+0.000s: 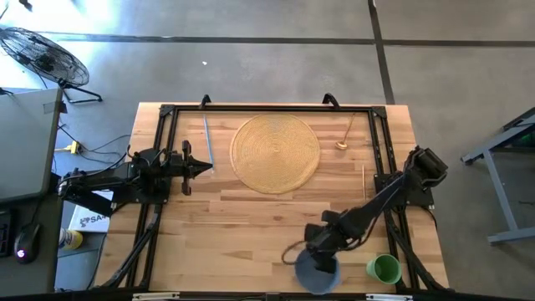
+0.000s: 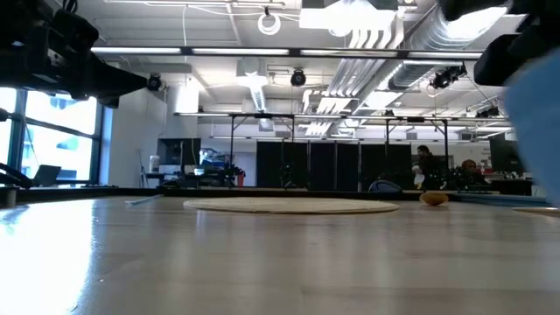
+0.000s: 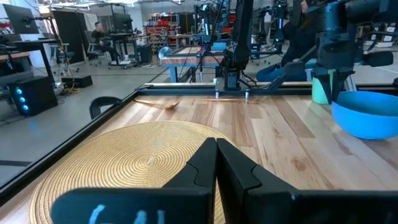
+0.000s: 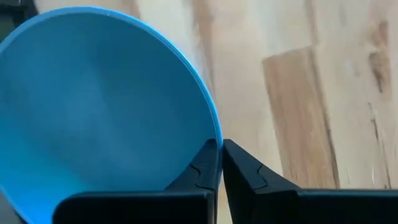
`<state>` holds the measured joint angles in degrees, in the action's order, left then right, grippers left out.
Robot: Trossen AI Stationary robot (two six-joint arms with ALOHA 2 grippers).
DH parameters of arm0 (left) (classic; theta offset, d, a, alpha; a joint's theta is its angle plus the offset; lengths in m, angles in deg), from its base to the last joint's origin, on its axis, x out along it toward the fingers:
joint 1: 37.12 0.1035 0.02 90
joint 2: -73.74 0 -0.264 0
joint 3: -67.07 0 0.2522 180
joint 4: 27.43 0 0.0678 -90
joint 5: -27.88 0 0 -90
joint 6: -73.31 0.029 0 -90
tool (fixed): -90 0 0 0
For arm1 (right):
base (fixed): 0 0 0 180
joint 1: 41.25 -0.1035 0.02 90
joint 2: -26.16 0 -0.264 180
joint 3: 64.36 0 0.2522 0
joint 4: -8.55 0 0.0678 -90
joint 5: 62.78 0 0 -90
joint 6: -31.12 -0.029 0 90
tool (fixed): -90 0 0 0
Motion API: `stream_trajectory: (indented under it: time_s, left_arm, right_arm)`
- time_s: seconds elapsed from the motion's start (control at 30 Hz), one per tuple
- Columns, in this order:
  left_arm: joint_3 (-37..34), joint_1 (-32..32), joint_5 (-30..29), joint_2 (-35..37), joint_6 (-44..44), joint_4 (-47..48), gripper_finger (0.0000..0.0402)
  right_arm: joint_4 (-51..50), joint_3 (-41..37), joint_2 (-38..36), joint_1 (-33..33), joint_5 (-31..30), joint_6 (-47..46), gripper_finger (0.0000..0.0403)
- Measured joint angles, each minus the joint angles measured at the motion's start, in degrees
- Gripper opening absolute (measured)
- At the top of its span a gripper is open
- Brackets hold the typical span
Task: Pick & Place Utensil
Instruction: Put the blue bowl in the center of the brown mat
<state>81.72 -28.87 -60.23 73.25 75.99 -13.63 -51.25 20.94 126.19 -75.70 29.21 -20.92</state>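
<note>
Bowl (image 4: 93, 106), blue: rim pinched in my right pincer (image 4: 219, 152) near the tabletop's (image 1: 251, 226) front edge. My left pincer (image 3: 216, 155): pressed together, beside the mat (image 1: 276, 153).

The right gripper (image 4: 220, 152) reaches low at the table's near edge, fingers pinched together. The left gripper (image 3: 216, 152) hovers level, fingers closed.
</note>
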Motion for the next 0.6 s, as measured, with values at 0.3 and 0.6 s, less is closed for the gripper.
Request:
stream_trajectory:
  time_s: [0.3, 0.6]
  left_arm:
    - [0.0, 0.0, 0.0, 0.0, 0.0, 0.0, 0.0001]
    - [0.0, 0.0, 0.0, 0.0, 0.0, 0.0, 0.0001]
  right_arm:
    - [0.4, 0.1, -0.4, 9.9, -1.0, -9.6, 0.0004]
    - [4.6, 0.1, -1.3, 22.6, -4.3, -11.1, 0.0004]
